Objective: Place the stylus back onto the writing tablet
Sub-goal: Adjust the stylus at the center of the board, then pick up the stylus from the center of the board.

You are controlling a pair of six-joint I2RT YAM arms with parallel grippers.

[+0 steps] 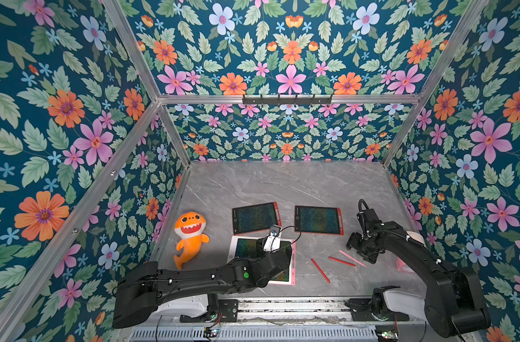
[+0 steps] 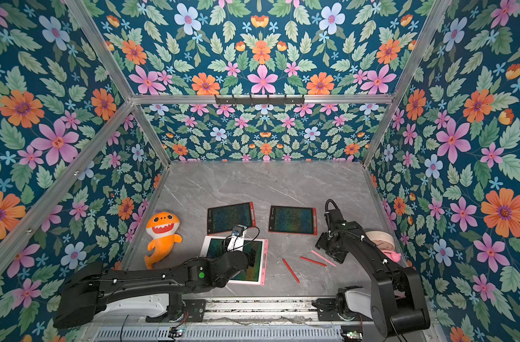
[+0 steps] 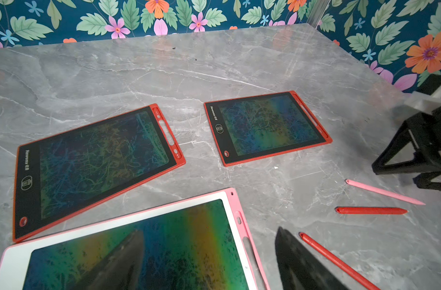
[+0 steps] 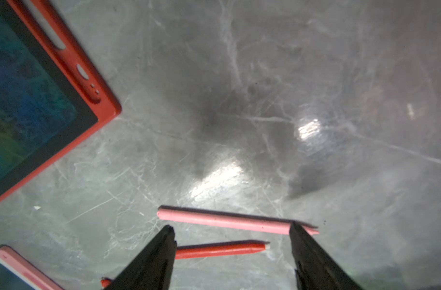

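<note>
Three styluses lie on the grey table right of centre: a pink stylus, a red stylus beside it, and a second red stylus nearer the front. My right gripper hangs open low over the pink and red pair, holding nothing. A pink-framed writing tablet lies at the front. My left gripper is open above its slotted edge, one finger over the screen, one over the table. Two red-framed tablets lie behind.
An orange shark plush lies at the left by the wall. A tape roll and a pink object sit at the right, partly behind my right arm. Floral walls close in three sides; a metal rail runs along the front.
</note>
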